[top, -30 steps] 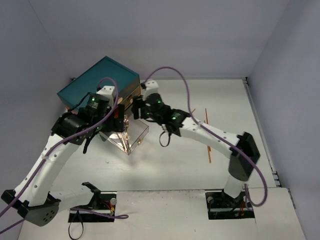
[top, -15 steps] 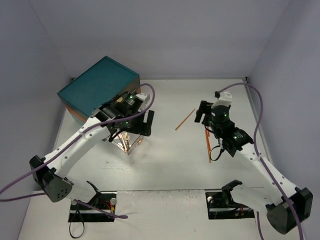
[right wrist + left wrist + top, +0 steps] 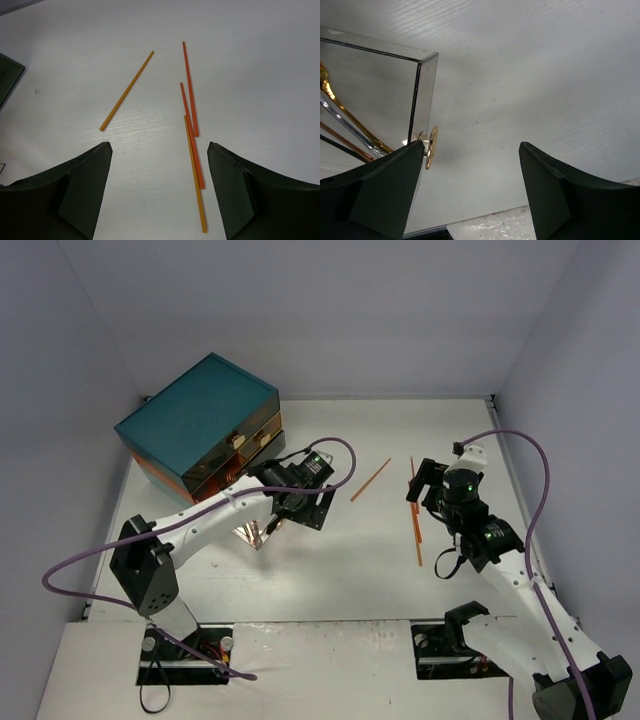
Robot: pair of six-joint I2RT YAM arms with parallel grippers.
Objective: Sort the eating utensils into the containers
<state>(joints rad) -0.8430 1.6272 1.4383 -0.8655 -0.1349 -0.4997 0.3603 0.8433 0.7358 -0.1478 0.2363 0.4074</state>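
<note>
Four thin orange chopsticks lie loose on the white table. One chopstick (image 3: 126, 91) lies slanted by itself, and three chopsticks (image 3: 192, 135) lie close together, nearly parallel. My right gripper (image 3: 159, 145) hangs open high above them, with nothing between its fingers. A clear drawer (image 3: 370, 100) lies out on the table and holds gold, silver and coppery utensils (image 3: 350, 125); its gold knob (image 3: 432, 146) sits beside my left finger. The left gripper (image 3: 472, 145) is open and empty over bare table, just right of that drawer (image 3: 248, 530).
The teal chest (image 3: 195, 425) stands at the back left, its amber drawer fronts (image 3: 250, 435) facing the table. Walls close in at the left, back and right. Purple cables loop from both arms.
The left arm swung from over the pulled-out drawer to its right side. The right arm drew back from the chest to the chopsticks on the right. Both grippers are empty.
</note>
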